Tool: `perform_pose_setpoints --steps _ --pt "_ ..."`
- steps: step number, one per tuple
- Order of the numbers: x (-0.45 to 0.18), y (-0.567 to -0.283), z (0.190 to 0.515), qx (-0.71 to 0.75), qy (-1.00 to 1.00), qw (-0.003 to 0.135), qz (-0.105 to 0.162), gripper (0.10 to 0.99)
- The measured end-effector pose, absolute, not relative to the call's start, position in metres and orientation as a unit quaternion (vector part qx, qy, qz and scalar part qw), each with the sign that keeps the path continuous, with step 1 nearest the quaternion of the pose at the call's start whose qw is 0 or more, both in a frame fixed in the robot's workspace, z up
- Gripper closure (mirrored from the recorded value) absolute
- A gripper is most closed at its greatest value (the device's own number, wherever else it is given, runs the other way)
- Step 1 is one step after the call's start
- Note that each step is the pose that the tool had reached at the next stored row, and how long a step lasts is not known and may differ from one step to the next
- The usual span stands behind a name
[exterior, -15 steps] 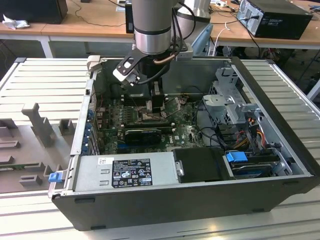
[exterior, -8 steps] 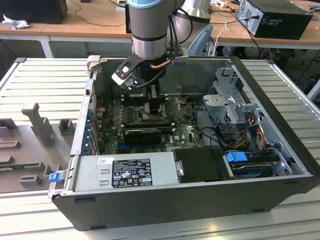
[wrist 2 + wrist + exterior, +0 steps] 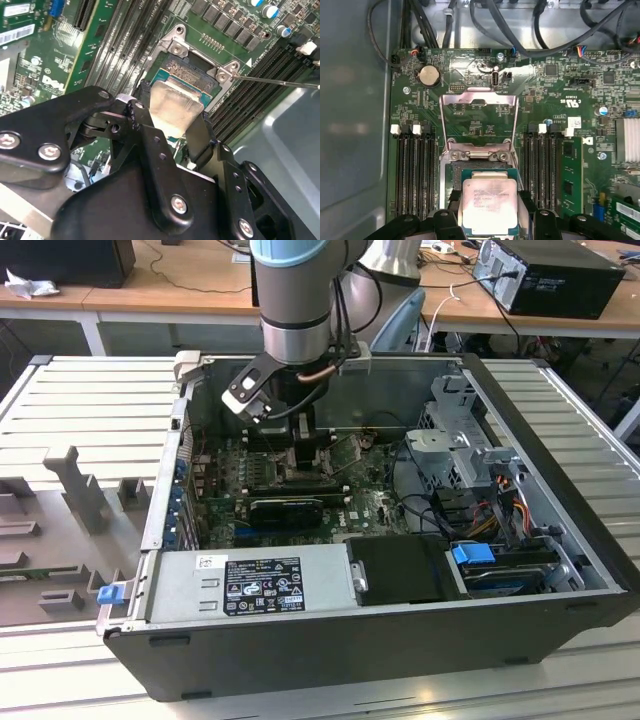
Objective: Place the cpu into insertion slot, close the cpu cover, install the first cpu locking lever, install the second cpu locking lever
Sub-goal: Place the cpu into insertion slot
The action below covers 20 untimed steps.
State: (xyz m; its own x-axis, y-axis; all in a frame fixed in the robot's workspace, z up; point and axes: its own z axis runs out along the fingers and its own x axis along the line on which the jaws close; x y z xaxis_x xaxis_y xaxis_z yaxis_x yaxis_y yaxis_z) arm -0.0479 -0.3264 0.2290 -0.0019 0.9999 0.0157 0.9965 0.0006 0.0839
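The cpu point(image 3: 487, 202), a small square pale-metal chip, is clamped between the black gripper's point(image 3: 172, 115) fingers point(image 3: 200, 140) over the square black insertion slot point(image 3: 192, 67). Green motherboard point(image 3: 570, 165) surrounds it, long black memory slots point(image 3: 415, 170) crowd both sides, and the thin silver cpu cover point(image 3: 479, 98) stands raised.

The cpu point(image 3: 489, 202), held in the end effector point(image 3: 169, 120), hangs just over the insertion slot point(image 3: 192, 72) mid-motherboard point(image 3: 560, 105), with memory slots point(image 3: 415, 170) on either side. The cpu cover point(image 3: 479, 95) stands swung open beyond it. In the exterior view the power supply point(image 3: 250, 585) lies along the case's point(image 3: 330, 650) near edge.
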Motion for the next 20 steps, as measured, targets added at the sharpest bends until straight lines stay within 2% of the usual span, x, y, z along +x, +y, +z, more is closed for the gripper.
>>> perform_pose_setpoints --steps 7,20 --pt "-0.048 -0.324 0.214 0.706 0.707 0.024 0.035 0.561" --pt "-0.049 -0.321 0.203 0.71 0.703 0.024 0.034 0.561"
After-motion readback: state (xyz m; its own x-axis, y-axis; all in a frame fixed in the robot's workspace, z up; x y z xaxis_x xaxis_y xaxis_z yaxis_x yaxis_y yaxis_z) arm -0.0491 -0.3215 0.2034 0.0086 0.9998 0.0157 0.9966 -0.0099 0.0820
